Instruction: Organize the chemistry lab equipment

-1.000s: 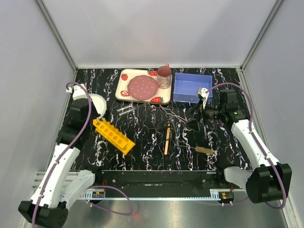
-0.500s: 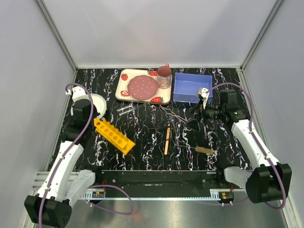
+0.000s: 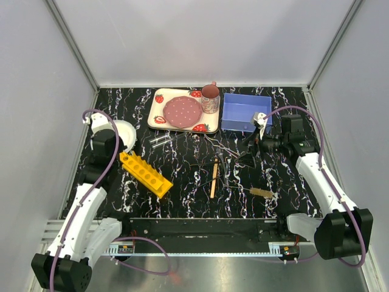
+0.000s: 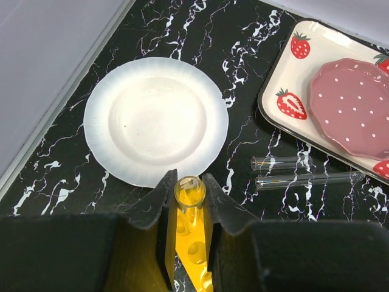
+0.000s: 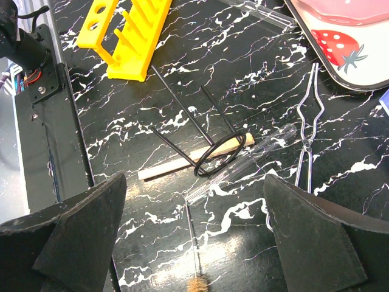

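Left fingers pinch a tube over the rack; right fingers gape wide, empty.
Only the left wrist view shows the held tube, its open mouth above the rack's far end. The white plate lies just beyond it, and two tubes lie beside the tray. Beneath the right fingers, the stick, tongs and brush lie on the desk.

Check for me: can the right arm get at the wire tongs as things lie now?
Probably yes. The right arm's fingers stand open and empty, and the wire tongs lie flat on the table just ahead, uncovered. Only a glass tube lies close against them.
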